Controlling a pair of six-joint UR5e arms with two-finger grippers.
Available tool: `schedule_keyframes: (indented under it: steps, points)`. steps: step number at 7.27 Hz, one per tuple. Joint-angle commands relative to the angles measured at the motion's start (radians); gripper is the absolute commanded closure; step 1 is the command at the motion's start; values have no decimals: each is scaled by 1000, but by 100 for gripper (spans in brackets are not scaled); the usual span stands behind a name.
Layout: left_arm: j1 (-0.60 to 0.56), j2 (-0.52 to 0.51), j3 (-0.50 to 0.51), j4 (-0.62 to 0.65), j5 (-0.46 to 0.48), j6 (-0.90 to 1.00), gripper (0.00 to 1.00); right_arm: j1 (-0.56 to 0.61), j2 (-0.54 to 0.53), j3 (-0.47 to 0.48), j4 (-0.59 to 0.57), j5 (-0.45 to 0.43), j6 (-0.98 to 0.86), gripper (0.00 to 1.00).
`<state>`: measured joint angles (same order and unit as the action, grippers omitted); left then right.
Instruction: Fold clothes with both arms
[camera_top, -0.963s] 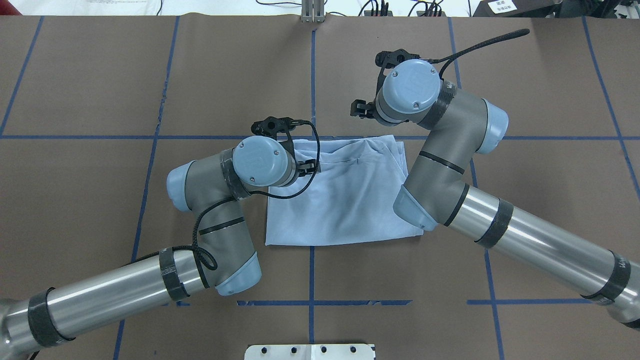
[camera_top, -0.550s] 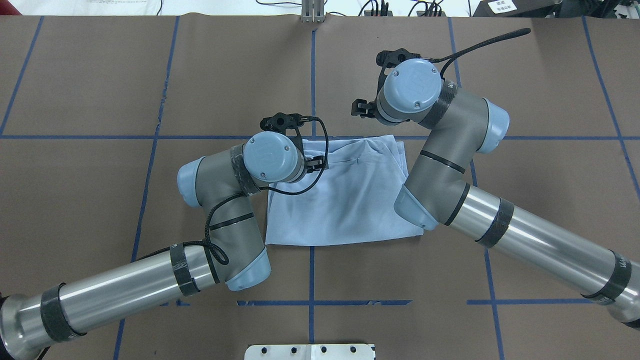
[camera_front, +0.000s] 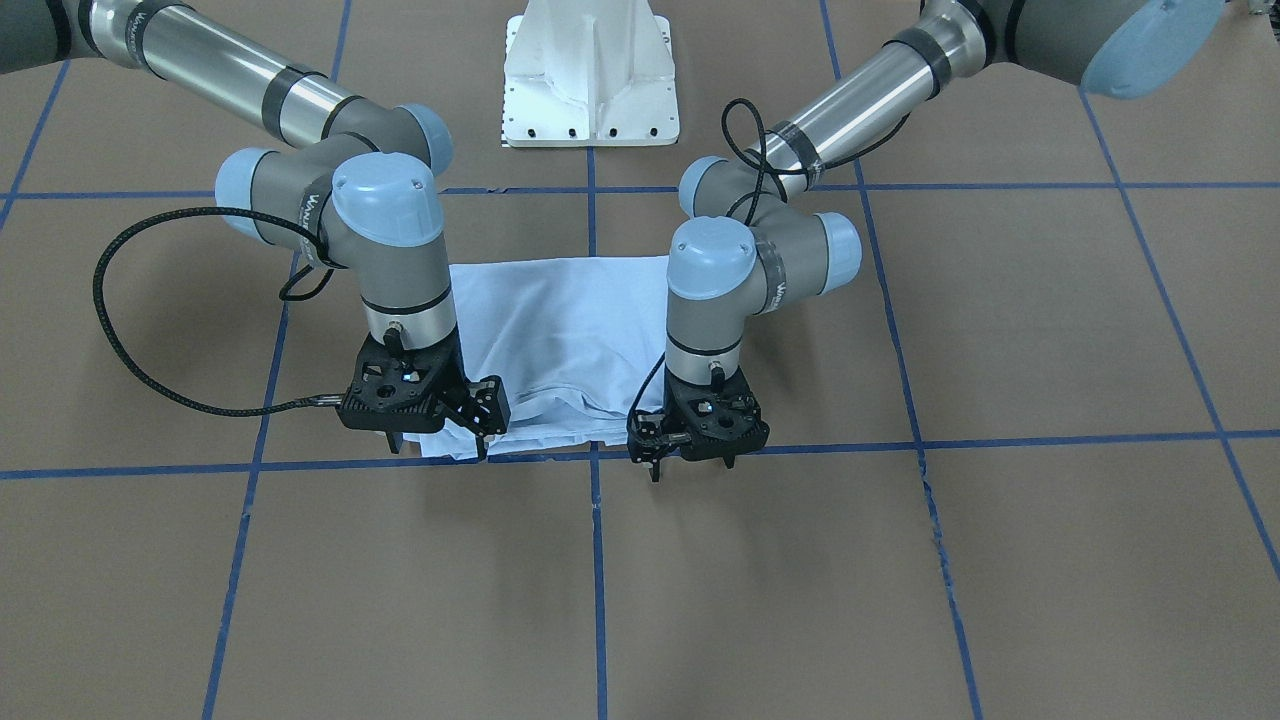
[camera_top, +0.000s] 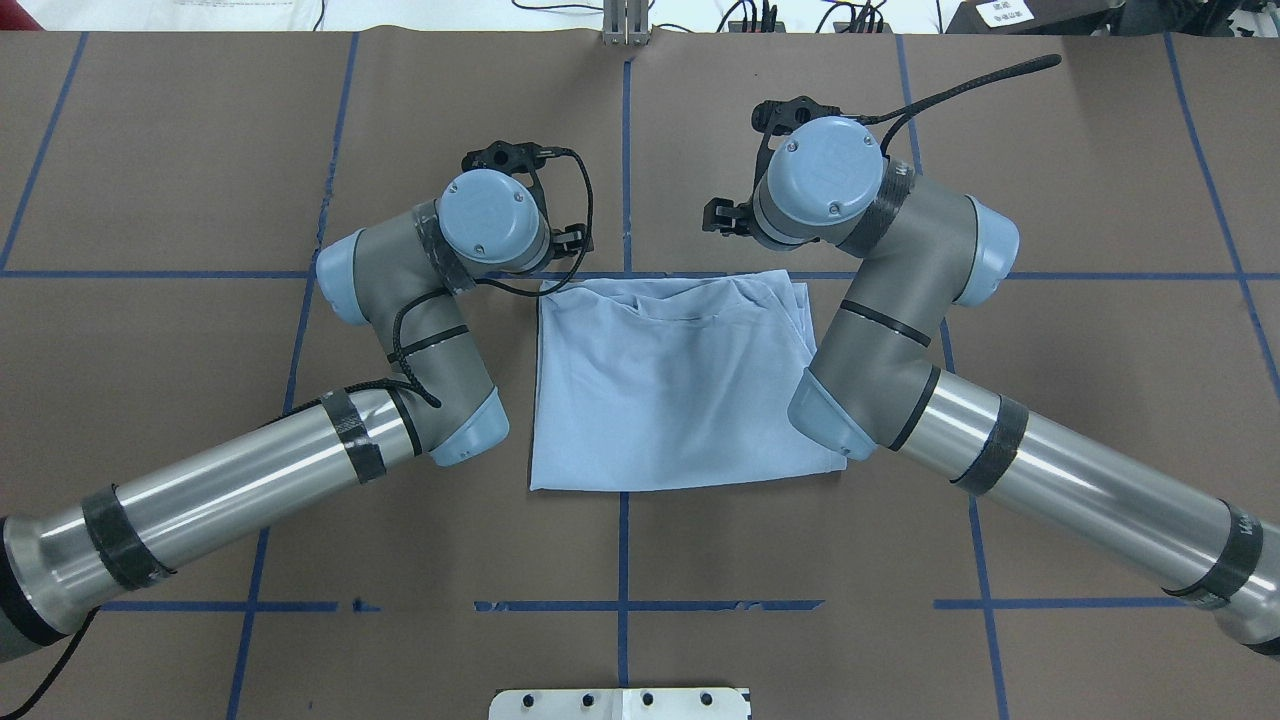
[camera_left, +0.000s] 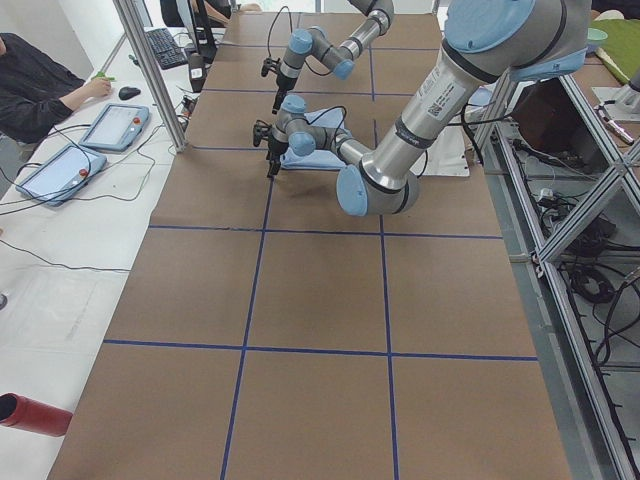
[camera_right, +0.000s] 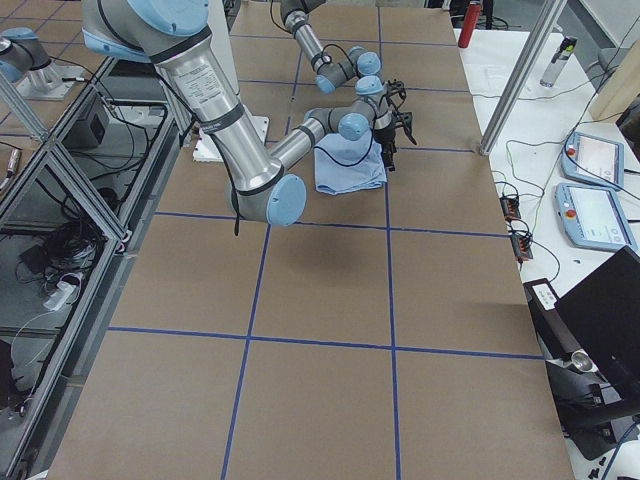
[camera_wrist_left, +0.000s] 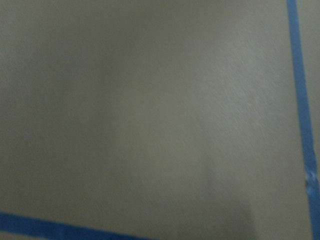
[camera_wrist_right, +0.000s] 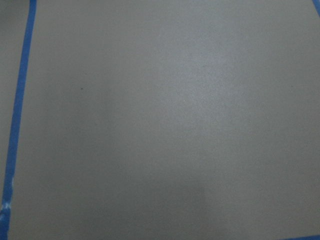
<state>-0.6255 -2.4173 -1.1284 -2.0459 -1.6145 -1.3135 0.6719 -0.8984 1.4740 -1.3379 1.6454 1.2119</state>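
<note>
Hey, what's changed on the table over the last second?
The left gripper moved off the T-shirt, away from the robot and toward its left, past the shirt's far edge. The right gripper and the T-shirt stayed put.

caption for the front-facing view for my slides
Left hand and right hand poised by the camera-side corners of a folded light blue T-shirt on the brown, blue-taped table.

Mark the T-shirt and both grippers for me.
T-shirt (camera_top: 680, 400), overhead view, middle of the folded panel.
left gripper (camera_front: 652, 458), front-facing view, between its fingertips.
right gripper (camera_front: 484, 438), front-facing view, between its fingertips.
</note>
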Motion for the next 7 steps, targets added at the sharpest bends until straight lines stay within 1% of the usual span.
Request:
schedule_keyframes:
  steps: [1, 2, 3, 4, 5, 6, 7]
  points:
    - [-34, 7, -36, -4, -37, 14, 0, 0, 1, 0, -3, 4, -5, 0]
    - [-46, 39, -115, 19, -97, 25, 0, 14, 1, 0, -13, 43, -41, 0]
    - [-51, 122, -263, 73, -102, 89, 0, 72, -13, 8, -41, 127, -114, 0]
    - [-65, 203, -439, 170, -104, 170, 0, 139, -46, 81, -125, 184, -249, 0]
    - [-89, 263, -606, 285, -110, 250, 0, 223, -115, 221, -267, 261, -408, 0]
    - [-121, 308, -733, 394, -160, 313, 0, 320, -172, 332, -396, 330, -566, 0]
    - [-181, 389, -863, 461, -207, 432, 0, 427, -206, 371, -488, 400, -739, 0]
